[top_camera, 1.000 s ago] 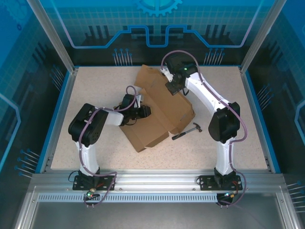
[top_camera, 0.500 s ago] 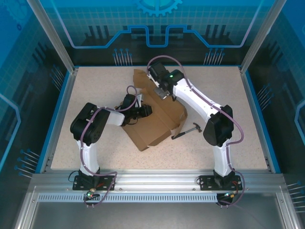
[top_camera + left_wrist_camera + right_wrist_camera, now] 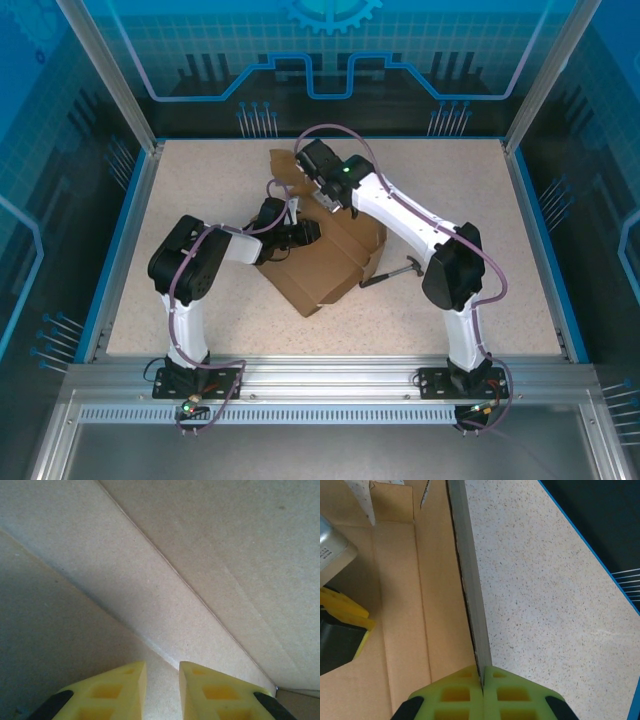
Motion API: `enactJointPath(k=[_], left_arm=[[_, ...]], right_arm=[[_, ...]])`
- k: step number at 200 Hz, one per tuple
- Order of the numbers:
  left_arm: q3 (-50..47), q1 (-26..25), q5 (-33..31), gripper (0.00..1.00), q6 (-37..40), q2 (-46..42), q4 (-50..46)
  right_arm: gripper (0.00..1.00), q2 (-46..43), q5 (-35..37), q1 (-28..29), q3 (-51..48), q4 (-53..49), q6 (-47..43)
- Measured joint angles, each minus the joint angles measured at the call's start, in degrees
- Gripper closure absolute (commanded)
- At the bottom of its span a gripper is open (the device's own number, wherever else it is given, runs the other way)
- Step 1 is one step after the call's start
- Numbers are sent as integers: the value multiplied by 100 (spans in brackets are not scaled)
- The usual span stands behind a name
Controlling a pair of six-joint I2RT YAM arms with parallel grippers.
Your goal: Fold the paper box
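Upright flap of the paper box (image 3: 330, 275), its edge running straight ahead, is pinched by the jaws of the right gripper (image 3: 483, 677); those of the left gripper (image 3: 162, 680) are narrowly parted.

A small black-handled hammer (image 3: 388, 276) lies flat on the speckled beige surface (image 3: 200, 200), toward 4 o'clock from its middle, handle pointing to 8 o'clock; a blue rim (image 3: 124, 240) borders the surface
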Motion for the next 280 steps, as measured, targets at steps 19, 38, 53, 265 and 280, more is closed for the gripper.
enactJointPath(k=[19,38,53,265,280], left_arm=[[-59,17,-7,73,0,-31,44],[-94,68,-26,73,7,-61,39],[-103,118,-57,73,17,-81,31],[-901,758,-415,47,448,-1770,-109],[-938,1036,-452,45,588,-2184,-197]], right_arm=[[100,0,-216,-116,0,133,-262],[100,74,-522,-275,90,221,-535],[100,243,-730,-374,328,247,-710],[100,396,-1869,-614,407,715,-2048],[100,396,-2068,-756,448,614,-2120]])
